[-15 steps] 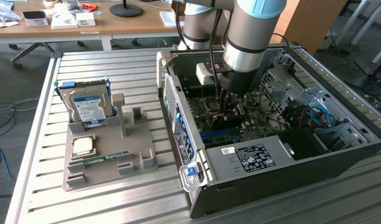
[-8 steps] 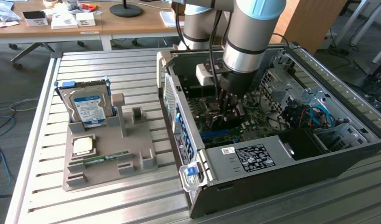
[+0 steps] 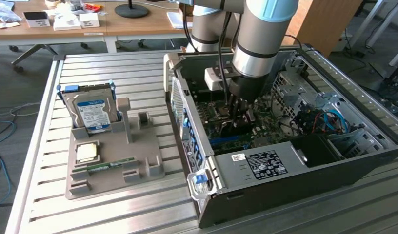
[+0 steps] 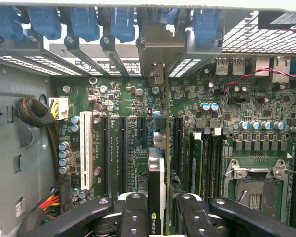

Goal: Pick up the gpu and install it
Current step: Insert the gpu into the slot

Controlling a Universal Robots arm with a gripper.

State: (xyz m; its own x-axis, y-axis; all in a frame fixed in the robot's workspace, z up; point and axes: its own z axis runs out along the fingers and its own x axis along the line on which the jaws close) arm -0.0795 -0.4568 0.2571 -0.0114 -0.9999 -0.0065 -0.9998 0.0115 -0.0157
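Note:
My gripper (image 3: 241, 121) reaches down into the open computer case (image 3: 374, 156), over the motherboard (image 3: 270, 127). In the wrist view its black fingers (image 4: 135, 213) are shut on the gpu (image 4: 157, 175), one on each side. The card is seen edge-on: a thin green board with a dark face that carries a small green logo. It stands upright just over the row of expansion slots (image 4: 123, 148), and its silver end bracket (image 4: 156, 53) reaches the case's rear slot openings. Whether the card's lower edge sits in a slot is hidden.
Blue slot latches (image 4: 84, 22) line the case's rear wall. A white slot (image 4: 86, 148), the CPU socket (image 4: 256, 190) and a cable bundle (image 4: 34, 112) surround the card. On the slatted table a grey fixture (image 3: 114, 173) holds a hard drive (image 3: 93, 111), a CPU (image 3: 87, 152) and a RAM stick (image 3: 111, 165).

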